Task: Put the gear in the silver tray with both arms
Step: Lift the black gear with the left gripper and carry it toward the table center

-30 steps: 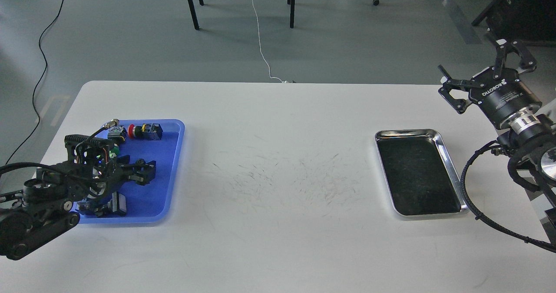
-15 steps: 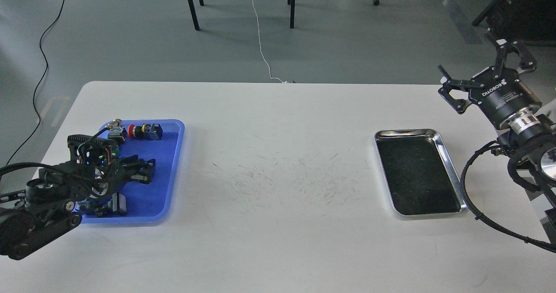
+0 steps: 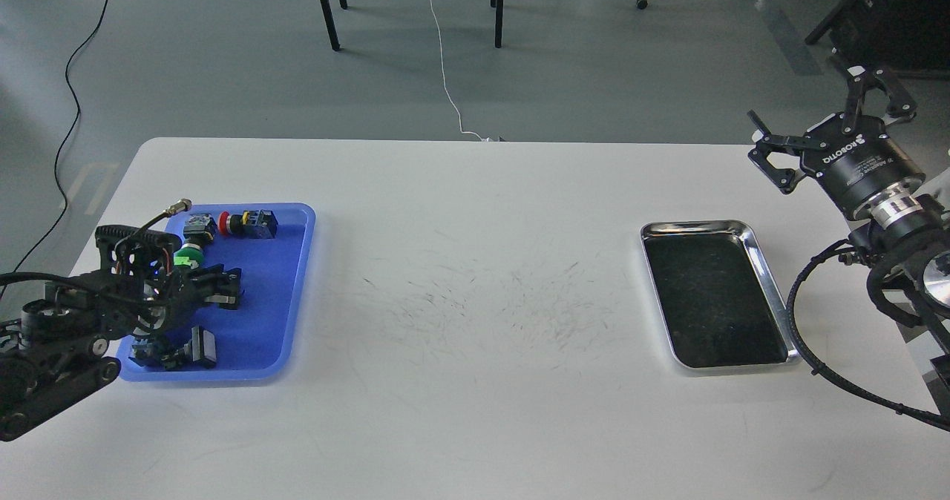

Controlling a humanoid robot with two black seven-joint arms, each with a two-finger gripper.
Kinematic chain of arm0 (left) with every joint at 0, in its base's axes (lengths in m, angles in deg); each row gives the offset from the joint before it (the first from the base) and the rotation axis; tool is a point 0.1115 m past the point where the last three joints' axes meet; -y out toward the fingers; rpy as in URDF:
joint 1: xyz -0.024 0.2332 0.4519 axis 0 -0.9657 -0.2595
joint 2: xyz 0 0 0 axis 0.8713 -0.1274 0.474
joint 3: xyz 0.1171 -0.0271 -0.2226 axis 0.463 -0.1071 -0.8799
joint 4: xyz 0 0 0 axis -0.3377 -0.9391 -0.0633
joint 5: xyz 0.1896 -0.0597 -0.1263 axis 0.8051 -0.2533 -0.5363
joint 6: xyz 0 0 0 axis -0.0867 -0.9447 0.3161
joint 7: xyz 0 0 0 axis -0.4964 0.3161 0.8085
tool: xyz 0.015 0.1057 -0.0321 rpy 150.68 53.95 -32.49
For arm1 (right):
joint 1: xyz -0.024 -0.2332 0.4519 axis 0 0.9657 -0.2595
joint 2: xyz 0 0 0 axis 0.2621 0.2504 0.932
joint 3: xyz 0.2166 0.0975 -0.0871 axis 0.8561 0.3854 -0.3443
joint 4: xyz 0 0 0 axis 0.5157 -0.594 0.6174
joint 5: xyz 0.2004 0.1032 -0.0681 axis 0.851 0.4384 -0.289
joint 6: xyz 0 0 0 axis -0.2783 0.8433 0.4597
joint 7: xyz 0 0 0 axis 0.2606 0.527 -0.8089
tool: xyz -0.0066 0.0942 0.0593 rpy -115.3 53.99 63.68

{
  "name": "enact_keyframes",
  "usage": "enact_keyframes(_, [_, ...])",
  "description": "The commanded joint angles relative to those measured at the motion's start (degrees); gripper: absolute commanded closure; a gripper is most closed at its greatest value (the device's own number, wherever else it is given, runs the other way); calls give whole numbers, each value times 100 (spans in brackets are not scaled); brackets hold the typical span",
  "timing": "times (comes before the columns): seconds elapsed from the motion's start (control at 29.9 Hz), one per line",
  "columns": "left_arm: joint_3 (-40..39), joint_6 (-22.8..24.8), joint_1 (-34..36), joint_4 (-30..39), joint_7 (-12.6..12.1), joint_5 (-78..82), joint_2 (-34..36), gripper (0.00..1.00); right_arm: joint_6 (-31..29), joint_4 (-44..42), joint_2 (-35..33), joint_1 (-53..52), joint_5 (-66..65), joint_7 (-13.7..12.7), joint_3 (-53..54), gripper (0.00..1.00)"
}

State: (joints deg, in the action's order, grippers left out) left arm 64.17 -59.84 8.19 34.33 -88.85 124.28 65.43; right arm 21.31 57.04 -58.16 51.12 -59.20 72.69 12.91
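Note:
The silver tray (image 3: 764, 262) lies empty on the right side of the white table. My right gripper (image 3: 805, 103) hangs open and empty in the air beyond the tray's far right corner. My left gripper (image 3: 225, 287) is low over the blue plastic tray (image 3: 286, 277) at the left. Its two fingers stand a little apart, with nothing clearly between them. I cannot pick out a gear among the small parts in the blue tray. My left arm covers part of that tray.
The blue tray holds a red-button switch (image 3: 241, 223), a green part (image 3: 187, 257) and black parts (image 3: 189, 350). The table (image 3: 475, 300) has scuff marks in its middle. Chair legs and cables are on the floor behind.
My left arm has drawn back to the left, and its gripper shifted left over the blue tray, uncovering the green part. The right arm and the silver tray have not moved.

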Motion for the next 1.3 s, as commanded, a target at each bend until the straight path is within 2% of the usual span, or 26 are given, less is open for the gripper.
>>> enact_keyframes(0.0, [-48,19,389,469,-36,-68,263,96,8,8,-9,-4,0,0,1,1])
enact_keyframes(0.13, [-75,55,1066,1181,-123,-322,554,96,-1,17,-26,-13,0,0,1,1])
enact_keyframes(0.27, [-84,46,1593,1657,-369,-411,414,96,8,0,-27,-13,0,-17,1,1])
enact_keyframes(0.43, [-92,11,1893,1719,-589,-394,-946,95,34,-71,-9,-13,0,-17,9,1])
enact_keyframes(0.6, [-31,2,1981,1255,-756,-306,-2405,95,-1,-562,-79,-30,-9,-26,-69,1])
enact_keyframes(0.87, [321,-7,1551,350,-704,336,-4506,94,8,-756,-88,-189,-9,-53,-377,1])
enact_keyframes(0.97, [312,-42,1498,-318,-625,389,-4605,94,17,-809,-97,-197,-9,-53,-483,1])
enact_keyframes(1.1, [347,-24,1542,-820,-440,389,-4605,94,17,-1168,-97,-346,-9,-61,-500,1])
enact_keyframes(1.27, [645,-59,1306,-716,-493,389,-4605,94,17,-1248,-88,-373,-9,-70,-562,1])
